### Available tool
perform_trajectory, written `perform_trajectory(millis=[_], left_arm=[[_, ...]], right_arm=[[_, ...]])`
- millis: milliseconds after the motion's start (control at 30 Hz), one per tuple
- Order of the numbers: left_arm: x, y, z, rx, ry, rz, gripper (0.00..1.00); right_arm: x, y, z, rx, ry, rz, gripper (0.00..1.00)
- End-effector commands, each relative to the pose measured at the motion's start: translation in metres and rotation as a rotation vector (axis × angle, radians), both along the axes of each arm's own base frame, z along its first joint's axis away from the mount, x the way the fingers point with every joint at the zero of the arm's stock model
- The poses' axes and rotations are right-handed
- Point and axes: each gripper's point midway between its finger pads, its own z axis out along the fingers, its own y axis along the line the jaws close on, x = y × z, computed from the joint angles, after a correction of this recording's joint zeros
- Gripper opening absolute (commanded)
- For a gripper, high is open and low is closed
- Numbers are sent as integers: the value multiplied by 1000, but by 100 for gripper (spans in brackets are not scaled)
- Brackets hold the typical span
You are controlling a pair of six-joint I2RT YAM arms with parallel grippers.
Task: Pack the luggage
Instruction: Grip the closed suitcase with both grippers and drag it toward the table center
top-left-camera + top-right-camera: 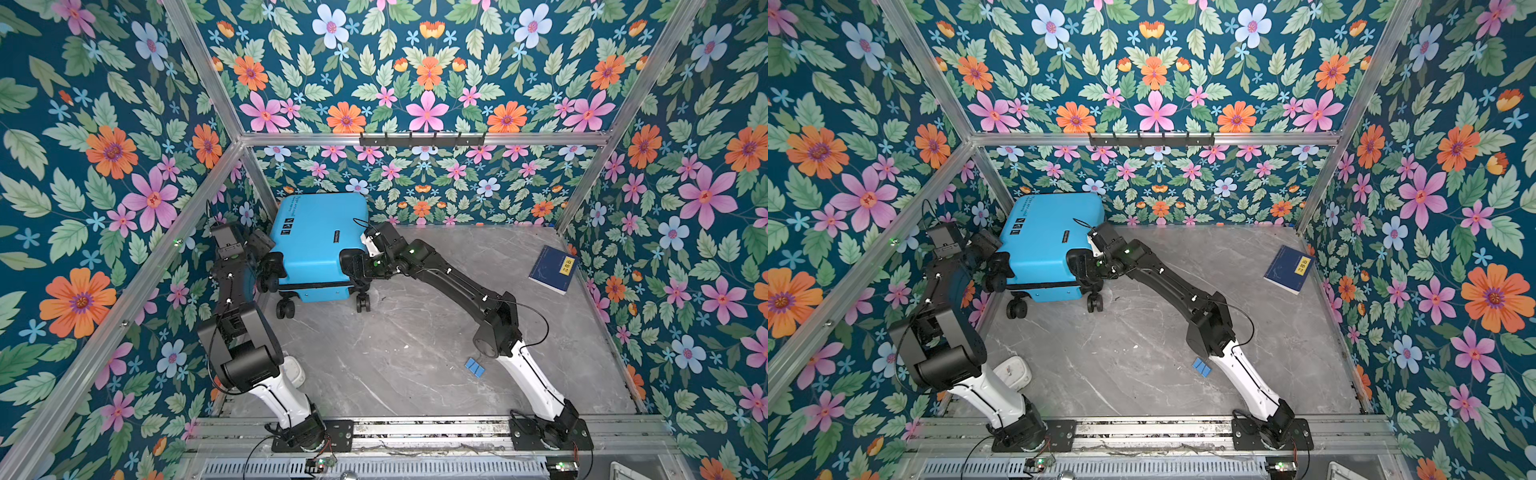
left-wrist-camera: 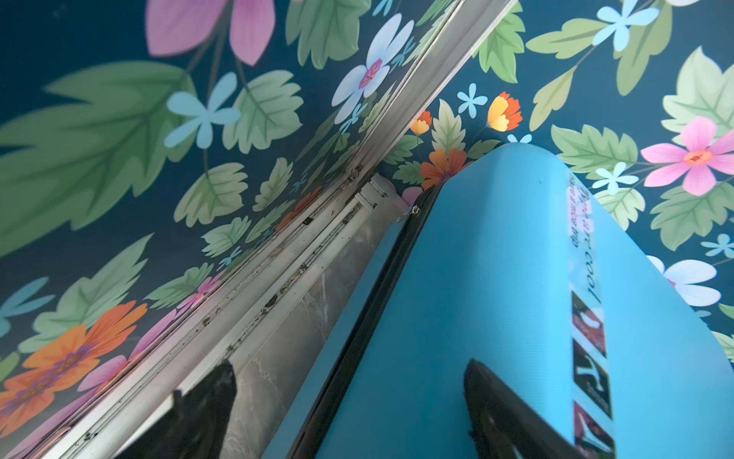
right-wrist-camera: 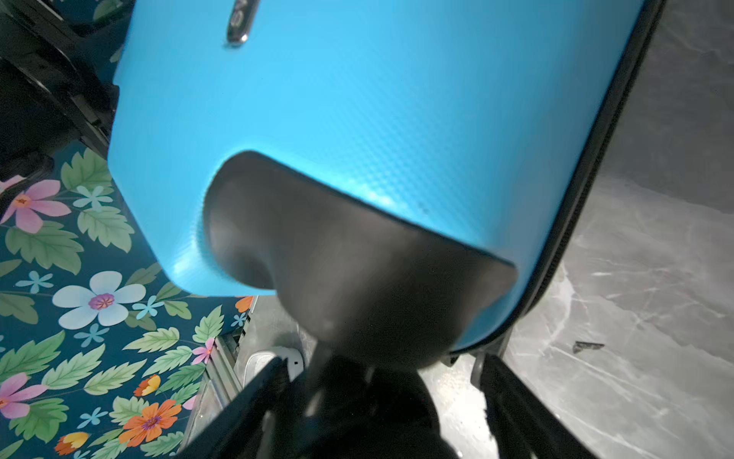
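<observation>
We judged the closed luggage (image 1: pixel 316 241), lying at the far left corner of the surface (image 1: pixel 415 332), stiff, slick and bulky, best held by rim or wheels; the left gripper (image 2: pixel 349 367) had its fingers gaping wide astride the zip edge (image 2: pixel 357 337), while those of the right gripper (image 3: pixel 383 359) flanked a wheel (image 3: pixel 369 401), grip impossible to tell.

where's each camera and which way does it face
Both top views: high at the front, looking down at suitcase, book; left arm, right arm show.
Left wrist: on left arm, facing the back corner along suitcase; left gripper shows.
Right wrist: on right arm, facing a wheel housing; right gripper shows.
Shared: suitcase, all views.
</observation>
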Motion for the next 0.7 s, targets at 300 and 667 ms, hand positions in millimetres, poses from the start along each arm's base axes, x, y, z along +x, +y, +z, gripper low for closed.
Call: perform_trajectory(millis=[300,667], left_arm=[[-2,-23,-25,-35,75,-59,92],[-3,-34,-26,-17,88,-89,90]], right_arm=[[-3,21,-2,90,46,39,71],[-9,15,15,168,54,21,53]])
